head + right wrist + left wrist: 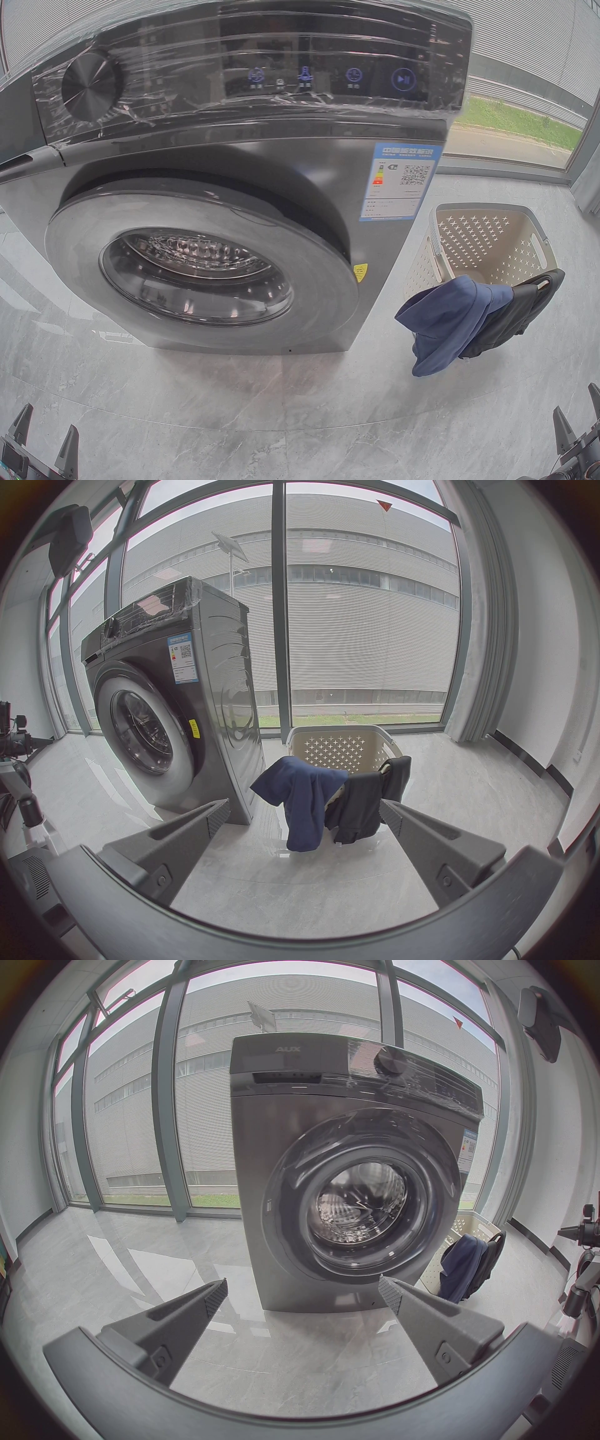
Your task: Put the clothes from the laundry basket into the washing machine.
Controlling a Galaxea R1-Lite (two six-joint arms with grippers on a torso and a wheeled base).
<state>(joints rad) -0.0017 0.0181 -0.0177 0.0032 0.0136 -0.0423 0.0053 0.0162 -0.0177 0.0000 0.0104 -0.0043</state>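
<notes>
Grey marble floor (250, 406) beneath washing machine (250, 162), glazed wall (369, 605) behind

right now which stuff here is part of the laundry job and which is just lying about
Part of the job:
washing machine
laundry basket
blue garment and black garment, both draped over the basket's rim

Just there:
energy label on the machine's front
window
curtain
</notes>
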